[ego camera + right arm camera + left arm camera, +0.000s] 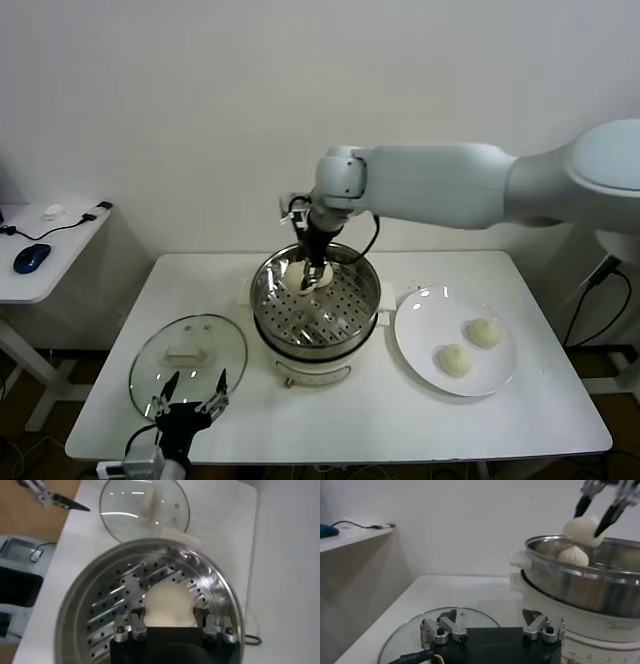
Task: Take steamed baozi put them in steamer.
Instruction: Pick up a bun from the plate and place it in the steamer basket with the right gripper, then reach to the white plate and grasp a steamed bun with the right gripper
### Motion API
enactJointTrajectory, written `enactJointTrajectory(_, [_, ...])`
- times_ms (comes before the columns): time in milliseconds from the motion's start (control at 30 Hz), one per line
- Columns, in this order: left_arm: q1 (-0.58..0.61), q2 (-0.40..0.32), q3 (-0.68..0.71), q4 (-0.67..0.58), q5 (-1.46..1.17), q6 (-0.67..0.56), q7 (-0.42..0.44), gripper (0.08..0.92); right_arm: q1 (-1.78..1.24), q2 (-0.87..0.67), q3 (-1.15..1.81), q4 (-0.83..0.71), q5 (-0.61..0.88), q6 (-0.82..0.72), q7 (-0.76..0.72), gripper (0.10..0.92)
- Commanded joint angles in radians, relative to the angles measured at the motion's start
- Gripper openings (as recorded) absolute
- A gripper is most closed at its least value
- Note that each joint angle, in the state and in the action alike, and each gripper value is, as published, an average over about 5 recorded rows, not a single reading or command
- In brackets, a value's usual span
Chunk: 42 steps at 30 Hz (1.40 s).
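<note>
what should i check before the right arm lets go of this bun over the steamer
1. Bun held: the right gripper is shut on a held baozi, fingers on both sides. ok
2. Over the steamer: the held bun sits above the perforated tray, inside the rim. ok
3. Landing spot: one baozi in the steamer lies just below the held one, so it may land on it. cannot tell
4. Height above the tray: the bun is level with the rim, not resting. not ok
5. Glass lid off and aside on the table. ok
6. Left gripper open near the lid, away from the steamer. ok
</note>
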Motion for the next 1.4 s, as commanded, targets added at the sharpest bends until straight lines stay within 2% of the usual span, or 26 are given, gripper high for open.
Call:
enactJointTrajectory(33, [-0.006, -0.002, 0.0, 0.006, -0.004, 0.001, 0.001, 0.823, -0.17, 0.123, 0.039, -0.142, -0.03, -0.047, 0.065, 0.659])
enactJointTrajectory(400, [-0.004, -0.004, 0.003, 0.006, -0.007, 0.001, 0.0, 0.823, -0.208, 0.125, 0.049, -0.155, -0.06, -0.046, 0.087, 0.671])
enactJointTrajectory(533, [-0.001, -0.004, 0.003, 0.001, -0.007, 0.0, 0.0, 0.823, -0.18, 0.098, 0.074, -0.14, -0.054, -0.018, 0.066, 0.757])
enactJointTrajectory(667, [0.003, -0.003, 0.006, -0.004, -0.006, 0.0, 0.0, 0.823, -0.074, 0.027, 0.04, -0.084, -0.053, 0.07, -0.033, 0.816])
enactJointTrajectory(767, [0.005, 0.0, 0.009, -0.006, -0.006, -0.002, 0.001, 0.823, 0.035, -0.057, -0.022, -0.032, -0.055, 0.149, -0.123, 0.822])
enactJointTrajectory(933, [0.0, 0.008, 0.01, -0.007, -0.009, -0.001, 0.002, 0.823, 0.191, -0.307, -0.142, 0.087, -0.099, 0.237, -0.231, 0.823])
enactJointTrajectory(1200, [-0.013, 0.015, 0.003, -0.008, -0.021, 0.003, 0.002, 0.823, 0.271, -0.674, -0.35, 0.301, -0.275, 0.273, -0.239, 0.823])
enactJointTrajectory(1400, [-0.009, 0.009, 0.003, -0.011, -0.016, 0.002, 0.002, 0.823, 0.122, -0.816, -0.334, 0.362, -0.392, 0.238, -0.189, 0.823])
